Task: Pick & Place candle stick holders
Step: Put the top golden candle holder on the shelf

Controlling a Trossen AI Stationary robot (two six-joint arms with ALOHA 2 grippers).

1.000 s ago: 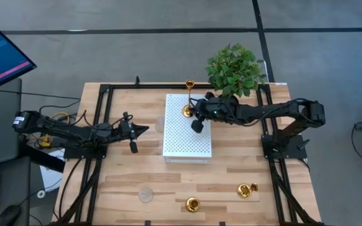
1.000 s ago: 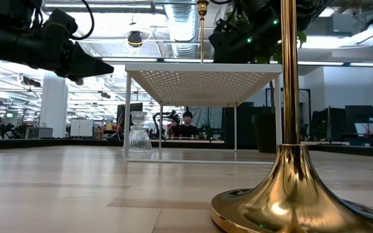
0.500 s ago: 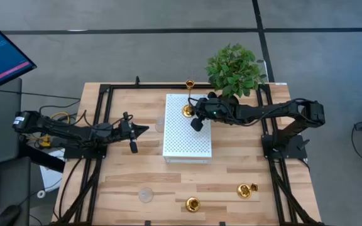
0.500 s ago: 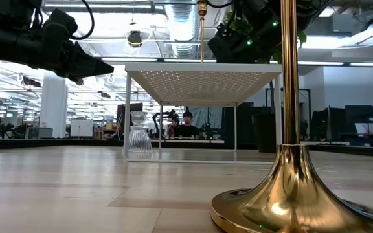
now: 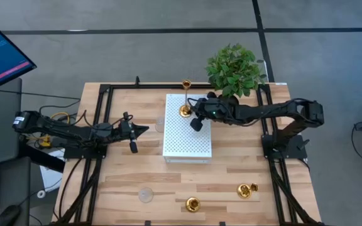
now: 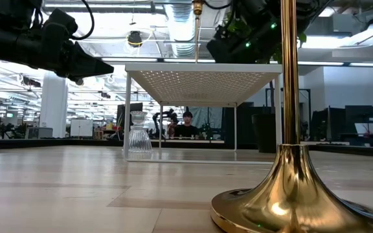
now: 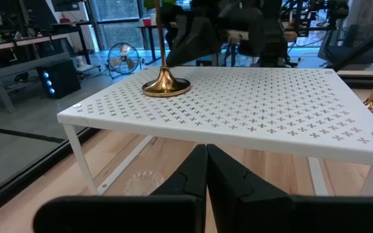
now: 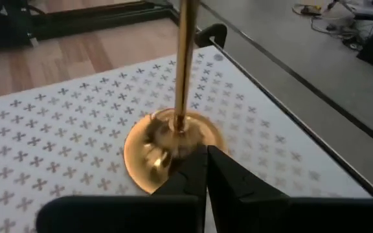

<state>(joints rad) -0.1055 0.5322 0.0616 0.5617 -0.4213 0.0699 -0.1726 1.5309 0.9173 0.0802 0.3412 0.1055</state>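
The right gripper's (image 5: 195, 123) fingers (image 8: 196, 173) are pressed together, holding nothing, just beside a tall gold candle stick holder (image 5: 185, 110) standing on the white perforated box (image 5: 187, 138). The left gripper (image 5: 144, 130), fingers together, waits over the table (image 5: 231, 176).
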